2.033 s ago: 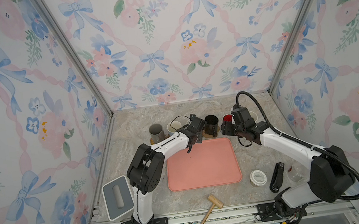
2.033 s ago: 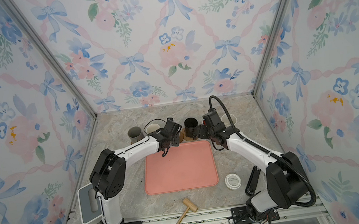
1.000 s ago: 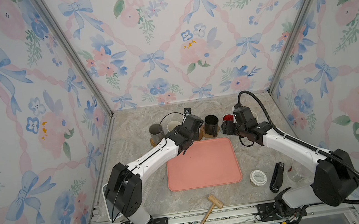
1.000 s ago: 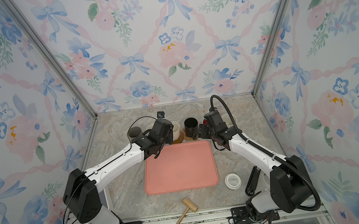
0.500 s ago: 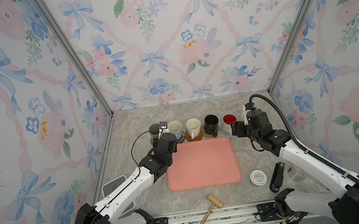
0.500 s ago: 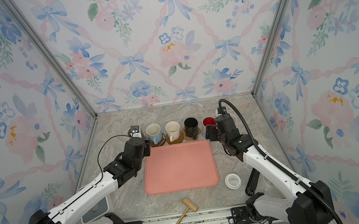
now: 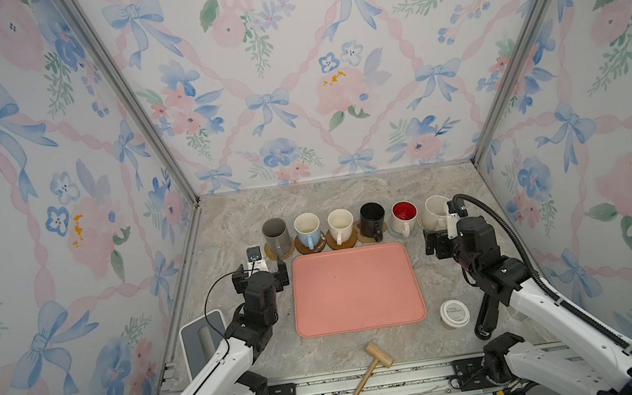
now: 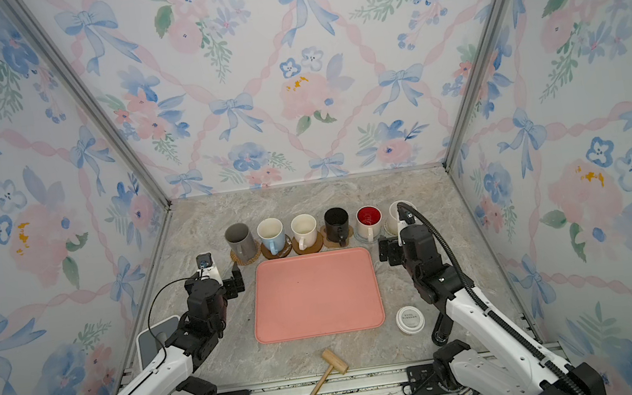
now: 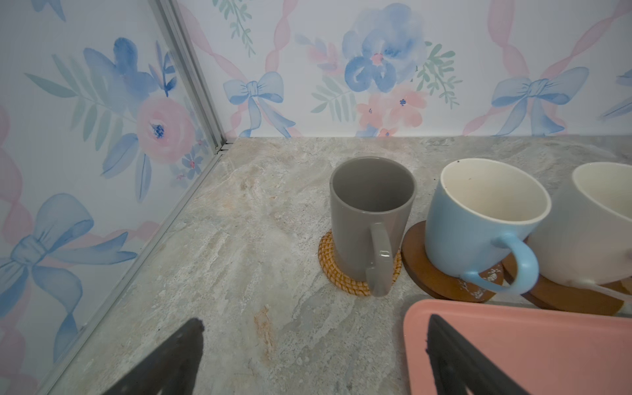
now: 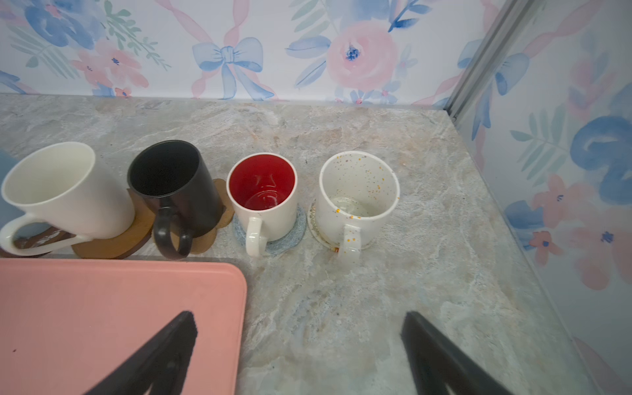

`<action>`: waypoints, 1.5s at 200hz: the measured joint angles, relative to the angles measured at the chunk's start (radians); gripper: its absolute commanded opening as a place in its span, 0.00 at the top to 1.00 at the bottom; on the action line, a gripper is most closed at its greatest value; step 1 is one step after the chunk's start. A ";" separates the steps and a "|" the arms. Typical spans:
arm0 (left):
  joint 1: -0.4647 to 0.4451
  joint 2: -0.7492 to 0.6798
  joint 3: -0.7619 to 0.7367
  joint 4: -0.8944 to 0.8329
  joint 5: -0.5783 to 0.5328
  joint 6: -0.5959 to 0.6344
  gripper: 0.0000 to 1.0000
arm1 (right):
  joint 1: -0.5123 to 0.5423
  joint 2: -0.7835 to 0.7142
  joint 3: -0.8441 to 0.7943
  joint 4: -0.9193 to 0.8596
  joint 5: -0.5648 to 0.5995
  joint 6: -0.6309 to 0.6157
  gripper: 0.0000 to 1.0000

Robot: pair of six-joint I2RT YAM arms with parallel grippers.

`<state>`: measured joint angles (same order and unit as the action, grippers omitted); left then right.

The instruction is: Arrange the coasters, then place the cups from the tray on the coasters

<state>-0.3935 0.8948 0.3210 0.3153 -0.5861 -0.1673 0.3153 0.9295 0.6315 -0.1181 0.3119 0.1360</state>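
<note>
I face a grey mug (image 9: 371, 205), light-blue mug (image 9: 458, 236), cream mug (image 10: 68, 198), black mug (image 10: 178, 191), red-lined mug (image 10: 263, 205) and speckled white mug (image 10: 357, 198). My tray (image 10: 102, 307) is plain pink.

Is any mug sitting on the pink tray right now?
No, the pink tray is bare in a top view, and all six mugs stand on coasters behind it.

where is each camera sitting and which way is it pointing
Top views: high at the front, looking down and back at the tray and mug row; left arm and right arm show.
Left wrist: on the left gripper, facing the grey mug; its fingers show.
Right wrist: on the right gripper, facing the speckled mug; its fingers show.
Shared: both wrist views catch the cream mug and tray.
</note>
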 measured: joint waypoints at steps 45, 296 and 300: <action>0.109 0.009 -0.093 0.151 0.034 0.009 0.02 | -0.181 0.045 -0.122 0.149 -0.060 0.002 0.03; 0.331 0.399 -0.230 0.886 0.286 0.117 0.02 | -0.340 0.518 -0.240 0.884 -0.286 -0.049 0.00; 0.333 0.399 -0.231 0.890 0.293 0.117 0.02 | -0.340 0.518 -0.240 0.890 -0.286 -0.050 0.00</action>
<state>-0.0605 1.2934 0.0898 1.2053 -0.2932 -0.0505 -0.0246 1.4479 0.3920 0.7715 0.0254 0.0860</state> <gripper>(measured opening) 0.979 0.996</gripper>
